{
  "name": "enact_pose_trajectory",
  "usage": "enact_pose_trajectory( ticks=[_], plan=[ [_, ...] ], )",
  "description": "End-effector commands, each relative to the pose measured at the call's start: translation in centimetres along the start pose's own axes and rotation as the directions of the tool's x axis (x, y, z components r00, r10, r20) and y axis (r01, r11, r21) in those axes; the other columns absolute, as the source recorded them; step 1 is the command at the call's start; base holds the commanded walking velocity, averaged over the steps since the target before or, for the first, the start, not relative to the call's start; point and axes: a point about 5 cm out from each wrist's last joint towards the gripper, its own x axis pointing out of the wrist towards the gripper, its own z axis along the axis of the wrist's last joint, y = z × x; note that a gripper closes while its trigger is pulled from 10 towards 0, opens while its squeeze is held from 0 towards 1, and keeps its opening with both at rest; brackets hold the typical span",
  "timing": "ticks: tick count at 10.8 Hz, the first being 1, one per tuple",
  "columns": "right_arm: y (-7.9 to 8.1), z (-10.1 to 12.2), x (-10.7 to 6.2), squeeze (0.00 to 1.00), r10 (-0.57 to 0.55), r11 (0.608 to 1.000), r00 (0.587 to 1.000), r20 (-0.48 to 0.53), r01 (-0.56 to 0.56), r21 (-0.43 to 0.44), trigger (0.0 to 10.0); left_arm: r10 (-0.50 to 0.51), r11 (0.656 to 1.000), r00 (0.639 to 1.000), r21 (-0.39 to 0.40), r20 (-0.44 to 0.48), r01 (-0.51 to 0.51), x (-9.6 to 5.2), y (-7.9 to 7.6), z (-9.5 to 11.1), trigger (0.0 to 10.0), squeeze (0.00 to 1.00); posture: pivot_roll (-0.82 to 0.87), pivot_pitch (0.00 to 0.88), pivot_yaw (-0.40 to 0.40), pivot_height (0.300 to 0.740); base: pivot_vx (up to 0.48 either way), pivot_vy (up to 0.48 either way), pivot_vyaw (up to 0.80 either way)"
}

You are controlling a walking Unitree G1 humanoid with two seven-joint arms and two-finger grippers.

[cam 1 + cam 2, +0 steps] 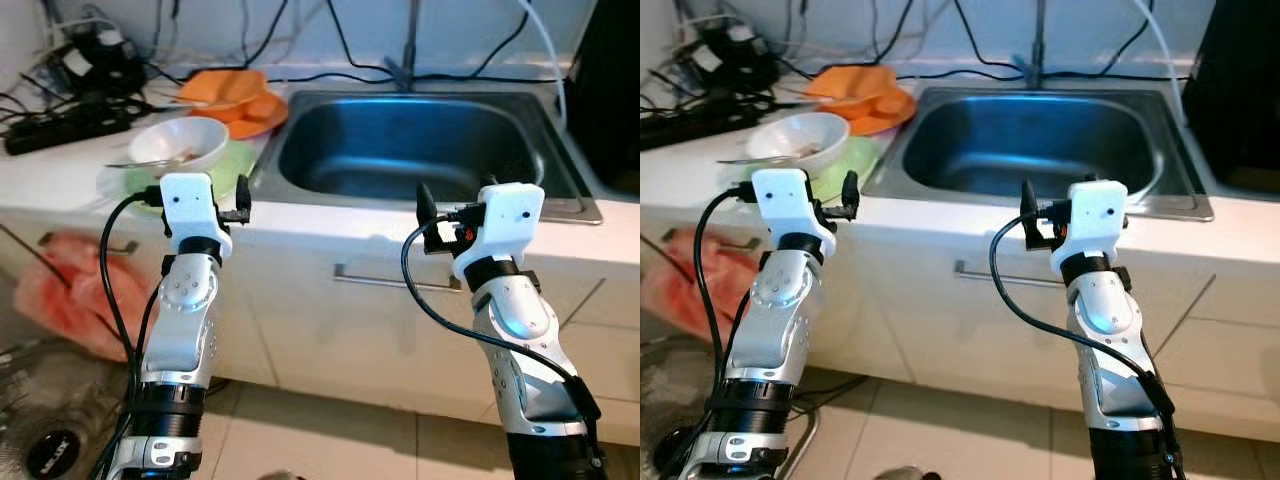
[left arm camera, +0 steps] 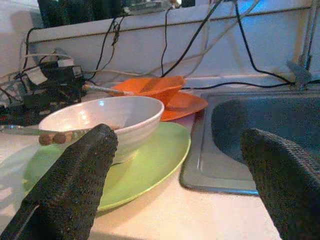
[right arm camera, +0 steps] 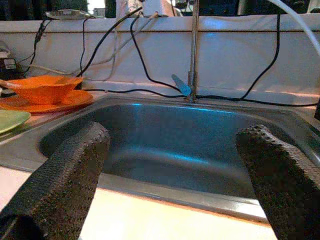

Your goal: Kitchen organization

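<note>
Before the sink [image 1: 560,195], both end effectors wide open, empty: left [image 2: 175,185], right [image 3: 175,175].

Head eyes look down; wrist cameras share the sink [image 3: 170,150].

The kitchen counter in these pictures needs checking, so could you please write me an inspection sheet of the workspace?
Surface: white counter with a steel sink set in it; basin looks empty.
Job's things: white bowl with a utensil in it, standing on a green plate; behind them an orange bowl on an orange plate.
Clutter: power strip and adapters on the counter's far left.
Grippers: left gripper open, facing the white bowl; right gripper open, facing the sink.
Cables: black leads along the back wall.
Surroundings: pink bag by the cabinet, tiled floor.
</note>
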Motion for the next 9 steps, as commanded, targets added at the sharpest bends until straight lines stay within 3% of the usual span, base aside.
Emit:
enact_pose_trajectory(
  ticks=[1,2,5,9],
  plan=[
    [0.0,0.6,0.2,0.0,-0.013,1.0,0.999,0.031,0.012,0.023,10.0,-0.02,1.0,1.0,-0.002,0.017,0.02,0.3,-0.3,0.4,10.0,0.0,0.0,0.0,0.103,0.74,0.0,0.0,0.0],
    [-0.1,0.7,0.2,0.0,-0.015,1.0,0.999,0.033,0.015,0.019,10.0,-0.026,1.0,1.0,-0.003,0.016,0.026,0.3,-0.4,0.4,10.0,0.0,0.0,0.0,0.104,0.74,0.0,0.0,0.0],
    [-0.3,0.6,0.3,0.0,-0.036,0.999,0.999,0.021,0.036,0.025,10.0,-0.029,1.0,1.0,-0.01,0.013,0.029,0.3,-0.4,0.3,10.0,0.0,0.0,0.0,0.111,0.74,0.0,0.0,-0.8],
    [0.1,1.5,0.2,0.0,-0.02,0.999,0.998,0.057,0.017,0.047,10.0,0.003,0.998,0.997,-0.067,0.083,0.003,1.1,0.1,2.7,10.0,0.0,-0.01,0.0,0.106,0.74,0.072,0.0,0.0]
  ],
)
